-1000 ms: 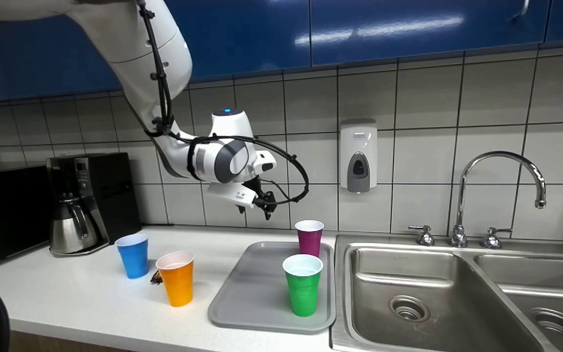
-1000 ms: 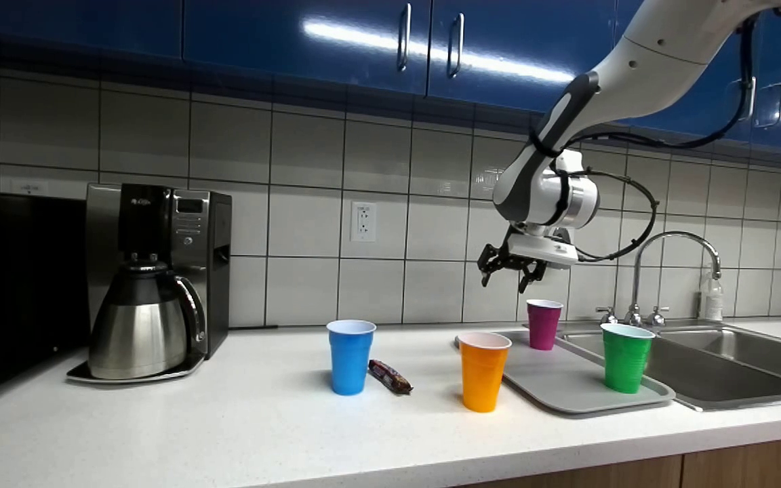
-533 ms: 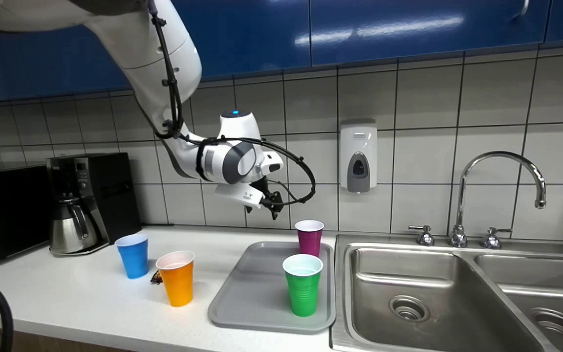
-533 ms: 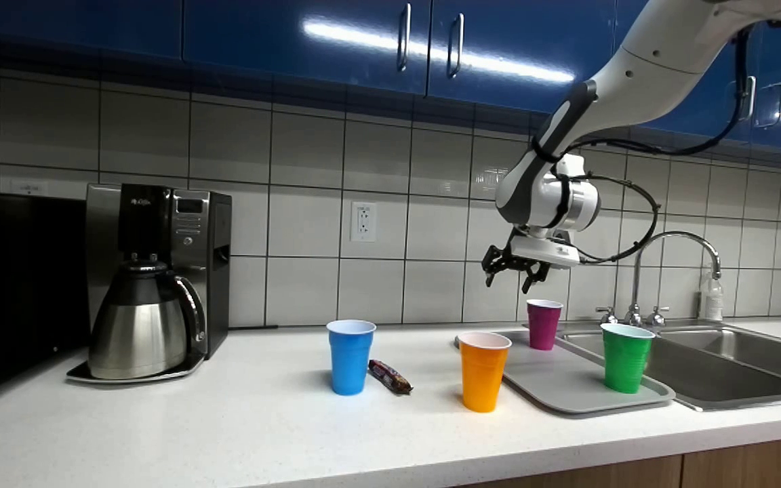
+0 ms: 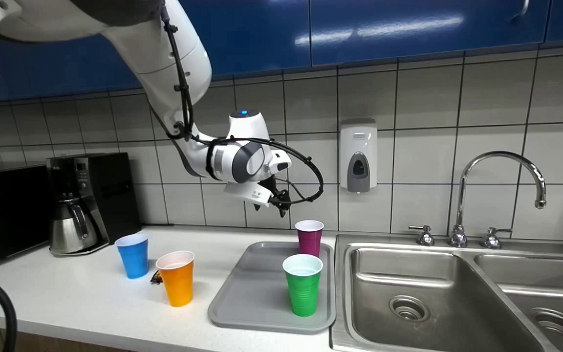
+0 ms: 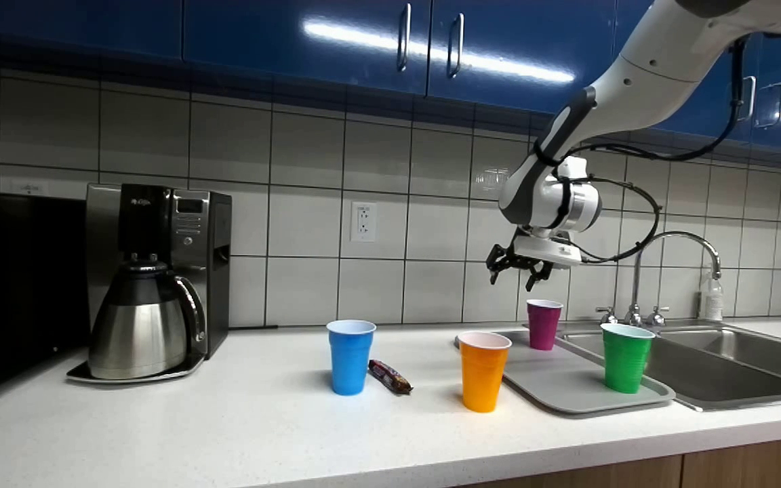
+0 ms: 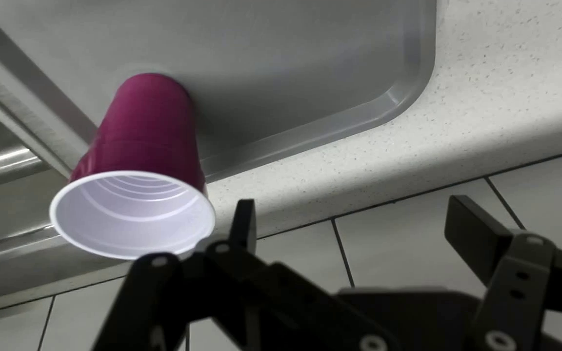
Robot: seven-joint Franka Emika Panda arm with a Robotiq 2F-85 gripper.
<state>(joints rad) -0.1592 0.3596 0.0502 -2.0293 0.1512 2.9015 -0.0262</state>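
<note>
We have the magenta plastic cup (image 5: 309, 243) upright on the gray tray (image 5: 247, 293), toward 1 o'clock from the tray's middle in an exterior view.

The black tool (image 6: 511, 282) hangs at 11 o'clock from that cup in an exterior view, higher up, near but apart; jaws spread wide, with tiled wall (image 7: 403, 248) showing between them in the wrist view. There we look onto the cup's white rim and ribbed white inside, off at 9 o'clock from the tool.

Same tray: green plastic cup (image 5: 304, 288), upright, 6 o'clock from the magenta one in an exterior view. Off the tray on the white counter (image 5: 86, 303): orange plastic cup (image 6: 484, 376) upright at 8 o'clock from the magenta one in an exterior view, blue plastic cup (image 6: 351, 359) upright farther out at 9 o'clock. Wrapped snack bar (image 6: 390, 377) lies between those two, just beside the blue.

Way out toward 9 o'clock in that view we get the coffee maker (image 6: 190, 237) with its steel carafe (image 6: 139, 339); wall outlet (image 6: 363, 221) at 10 o'clock. Back to the magenta cup, in an exterior view: double-basin steel sink (image 5: 438, 318) at 4 o'clock, chrome faucet (image 5: 459, 210) base at 3, wall soap dispenser (image 5: 358, 156) at 1, blue cabinets (image 5: 262, 29) along the top at 12.
</note>
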